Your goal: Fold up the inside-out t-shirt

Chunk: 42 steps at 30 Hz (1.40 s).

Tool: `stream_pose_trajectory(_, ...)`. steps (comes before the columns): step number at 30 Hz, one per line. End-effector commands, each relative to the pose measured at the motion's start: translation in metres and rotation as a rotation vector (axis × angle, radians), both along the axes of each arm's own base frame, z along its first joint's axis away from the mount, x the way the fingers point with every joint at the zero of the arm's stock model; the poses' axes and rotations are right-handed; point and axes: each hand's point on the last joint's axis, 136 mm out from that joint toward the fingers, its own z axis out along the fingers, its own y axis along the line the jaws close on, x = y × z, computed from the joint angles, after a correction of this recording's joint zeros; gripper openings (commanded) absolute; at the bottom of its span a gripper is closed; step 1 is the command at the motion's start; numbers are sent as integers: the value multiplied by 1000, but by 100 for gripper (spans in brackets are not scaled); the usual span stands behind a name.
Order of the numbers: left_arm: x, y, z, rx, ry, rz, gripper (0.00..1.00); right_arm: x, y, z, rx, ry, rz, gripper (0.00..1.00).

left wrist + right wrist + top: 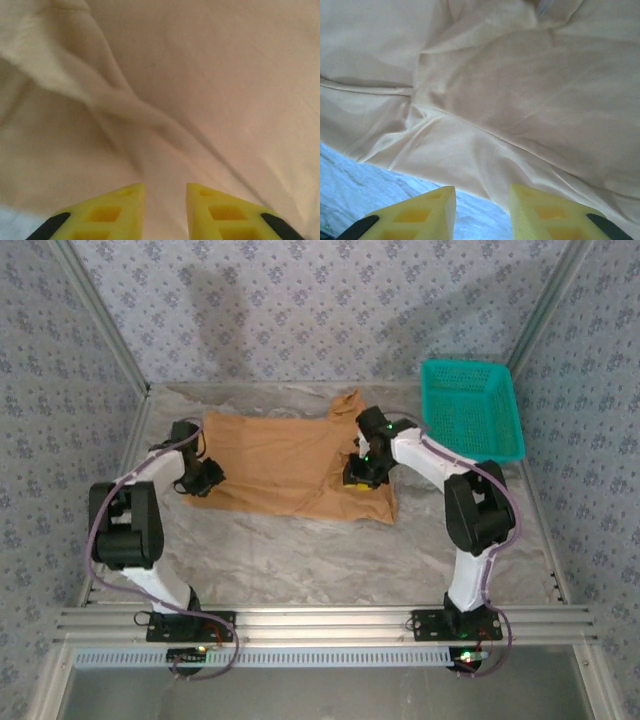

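T-shirt (pixel 280 465) spread under my left gripper (pixel 166 189) at its left edge, right gripper (pixel 482 190) at right edge; both slightly parted, pinching nothing.

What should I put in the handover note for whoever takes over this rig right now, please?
Left gripper: slightly open, holding nothing, at the left edge of the t-shirt.
Right gripper: slightly open, holding nothing, over the shirt's right near edge.
Things: the shirt lies spread out and wrinkled in the middle of the table. The basket sits at the far right corner.
Done: the shirt is laid out, but no finished fold shows.
Left: probably grasp the edges and make the folds.
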Motion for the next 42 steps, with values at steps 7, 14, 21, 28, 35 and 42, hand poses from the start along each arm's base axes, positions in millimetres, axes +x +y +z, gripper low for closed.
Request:
stream_pose_trajectory(7,-14,66,-31,-87,48,237,23,-31,-59,-76,-106,156,-164,26)
stream_pose_trajectory(14,-50,89,-29,-66,76,294,23,-56,-90,-95,-220,212,-159,24)
stream_pose_trajectory(21,-48,61,23,-19,-4,170,27,-45,-77,-46,-233,113,-72,25)
stream_pose_trajectory(28,-18,5,84,146,-162,-100,24,-24,-33,20,-168,-77,19,33)
stream_pose_trajectory(35,-13,-34,67,190,-128,-230,20,48,6,36,-120,-251,19,31)
stream_pose_trajectory(42,-32,-22,54,240,-80,-238,18,80,27,2,-240,-252,160,35)
